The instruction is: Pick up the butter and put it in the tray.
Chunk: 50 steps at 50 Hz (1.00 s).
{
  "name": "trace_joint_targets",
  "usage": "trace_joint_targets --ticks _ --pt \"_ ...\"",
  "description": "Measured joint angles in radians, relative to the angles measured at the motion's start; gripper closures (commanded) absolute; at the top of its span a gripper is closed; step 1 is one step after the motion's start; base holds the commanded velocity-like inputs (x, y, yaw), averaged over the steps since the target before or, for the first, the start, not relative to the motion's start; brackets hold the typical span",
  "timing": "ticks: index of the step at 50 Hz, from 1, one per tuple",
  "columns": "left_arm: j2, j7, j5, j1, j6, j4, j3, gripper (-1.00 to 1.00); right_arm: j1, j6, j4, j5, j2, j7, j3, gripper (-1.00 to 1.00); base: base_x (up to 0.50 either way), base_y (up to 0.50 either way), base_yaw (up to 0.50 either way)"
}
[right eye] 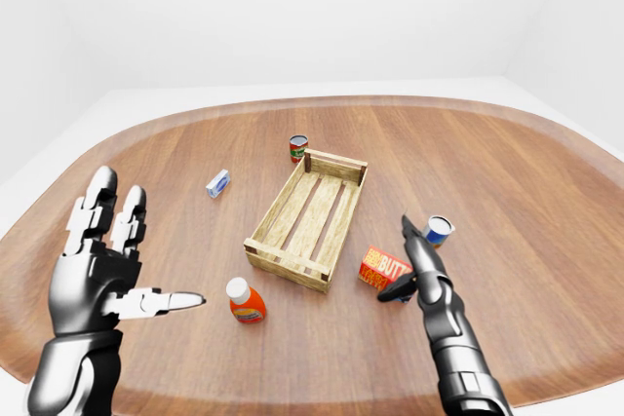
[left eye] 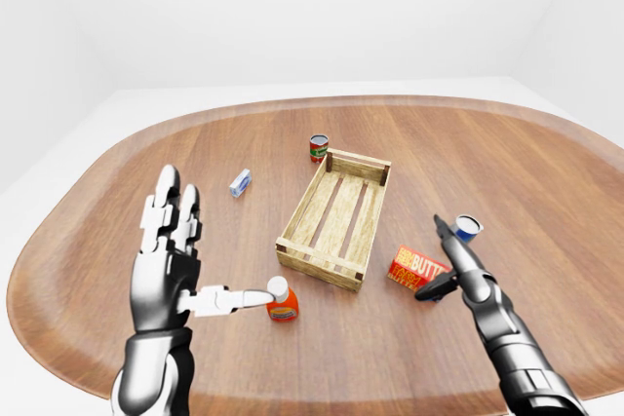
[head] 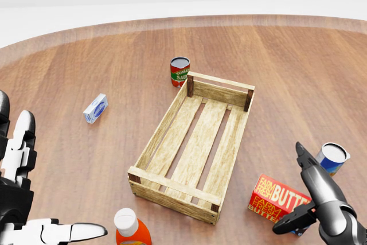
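Right hand (head: 312, 196): fingers spread apart, one long finger pointing toward the top of the head view, the thumb crooked low against the lower right corner of the butter box; whether it touched the box could not be told. Nothing was held.

Left hand (left eye: 171, 260): fingers wide open and upright, thumb stretched sideways toward the orange bottle; holding nothing. In the left-eye view the thumb tip overlapped the bottle's cap, while the right-eye view showed a clear gap between them.

Butter (head: 280, 199): red box with white lettering, lying flat on the worktop (head: 114, 55) just beside the tray's near right corner, outside it.

Tray (head: 172, 190): slatted wooden crate, long axis slanted up and to the right in the head view; nothing lay inside, only bare slats.

Tomato can (head: 179, 72): upright, red label, near the tray's far left corner.

Blue-banded can (head: 332, 158): standing to the right of the butter, just beyond the right hand's pointing finger.

Small blue-and-white packet (head: 95, 108): lying flat, well apart to the left of the tray.

Orange bottle (head: 131, 229): white cap, cut off by the bottom edge of the head view; shown whole in both eye views.
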Motion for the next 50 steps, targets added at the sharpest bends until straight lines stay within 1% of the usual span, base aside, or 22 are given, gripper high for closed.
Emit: trace_joint_targets --ticks 6,17,29,37,50 --pt "0.0 0.001 0.0 -0.001 0.0 0.001 0.0 -1.0 -0.018 -0.006 0.045 0.0 0.0 -0.002 0.012 -1.0 0.0 0.0 0.0" --pt "0.001 0.001 -0.001 -0.001 0.0 -0.003 0.001 -1.0 -0.045 -0.006 0.095 -0.001 0.001 -0.001 0.026 -1.0 0.0 0.0 0.0" --pt "0.0 0.0 -0.001 0.001 0.0 -0.007 0.0 -1.0 -0.071 -0.022 0.163 0.008 -0.003 0.001 0.035 -1.0 0.0 0.0 0.0" --pt "0.0 -0.001 0.0 0.002 0.0 -0.008 -0.001 -1.0 -0.082 -0.04 0.213 0.011 -0.004 -0.001 0.043 -1.0 0.0 0.0 0.0" --pt "0.0 0.0 0.001 0.001 0.0 -0.005 -0.002 -1.0 -0.094 -0.048 0.262 0.002 -0.004 0.001 0.056 -1.0 0.0 0.0 0.0"
